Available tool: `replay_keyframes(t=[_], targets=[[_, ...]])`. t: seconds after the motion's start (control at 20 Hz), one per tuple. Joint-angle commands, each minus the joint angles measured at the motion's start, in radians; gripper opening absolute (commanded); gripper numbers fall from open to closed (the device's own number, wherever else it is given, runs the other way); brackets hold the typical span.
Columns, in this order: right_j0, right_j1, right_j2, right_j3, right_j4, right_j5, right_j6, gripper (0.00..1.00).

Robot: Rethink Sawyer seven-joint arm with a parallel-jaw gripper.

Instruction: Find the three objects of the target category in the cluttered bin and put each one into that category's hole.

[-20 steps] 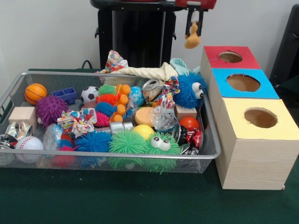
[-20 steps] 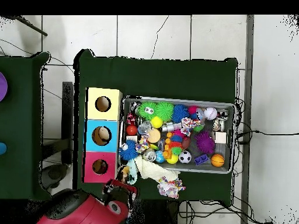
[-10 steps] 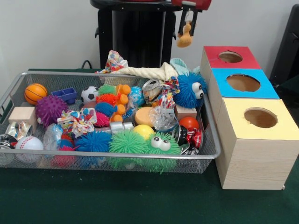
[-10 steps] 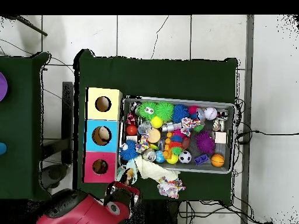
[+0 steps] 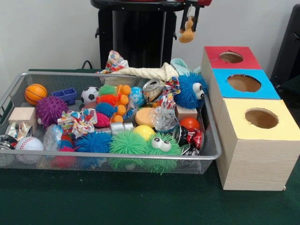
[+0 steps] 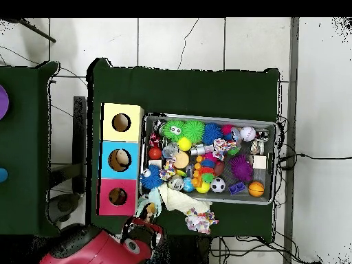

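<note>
Wire bin [image 5: 213, 140] packed with toys sits below the tool [image 5: 188, 18]; three boxes down to one side, red box [image 5: 230, 57] nearest. Tool is clamped on a small tan toy [image 5: 187, 33], hanging high. Risk: dangling toy swings, clips the hole rim and drops beside it.

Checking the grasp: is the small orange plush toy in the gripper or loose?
In the gripper: the small orange plush toy hangs from it in midair.
</note>
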Motion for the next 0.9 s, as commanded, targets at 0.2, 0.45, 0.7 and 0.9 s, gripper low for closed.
replay_keyframes(t=[0.2, 0.45, 0.7, 0.9], targets=[[-0.063, -0.325, 0.433, -0.061, -0.049, 0.26, 0.371, 0.0], [-0.118, -0.543, 0.637, -0.028, -0.109, 0.453, 0.336, 0.0], [-0.153, -0.656, 0.722, -0.014, -0.142, 0.509, 0.321, 0.0], [-0.159, -0.692, 0.728, -0.012, -0.158, 0.5, 0.318, 0.0]])
